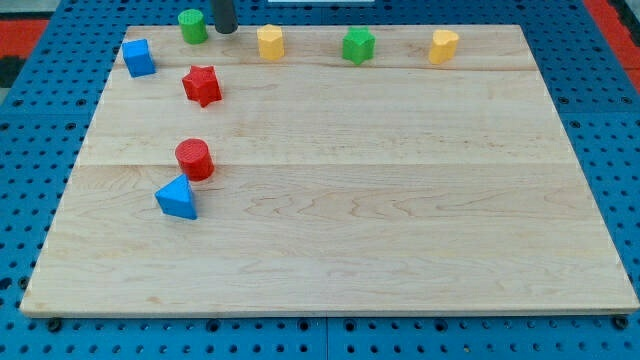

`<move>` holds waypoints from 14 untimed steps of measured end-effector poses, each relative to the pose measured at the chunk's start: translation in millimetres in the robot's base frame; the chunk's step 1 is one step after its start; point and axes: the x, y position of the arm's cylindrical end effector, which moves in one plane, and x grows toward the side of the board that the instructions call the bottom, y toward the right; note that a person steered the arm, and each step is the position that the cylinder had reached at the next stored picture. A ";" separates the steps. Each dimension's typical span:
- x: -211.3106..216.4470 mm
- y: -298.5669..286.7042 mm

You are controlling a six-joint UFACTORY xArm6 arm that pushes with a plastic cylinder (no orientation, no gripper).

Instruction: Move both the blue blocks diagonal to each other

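A blue cube (138, 57) sits near the board's top left corner. A blue triangular block (177, 198) lies lower down on the left side, touching or almost touching a red cylinder (194, 159) just above it. My tip (226, 29) is at the view's top edge, just right of a green cylinder (193, 25). It is well right of the blue cube and far above the blue triangular block.
A red star block (202, 85) lies between the two blue blocks. Along the top edge stand a yellow block (270, 42), a green star-shaped block (358, 45) and a yellow heart-like block (443, 45). The wooden board (400, 200) rests on blue pegboard.
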 end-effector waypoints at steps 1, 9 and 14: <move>-0.7 -12.4; 182.6 -90.6; 104.8 -87.5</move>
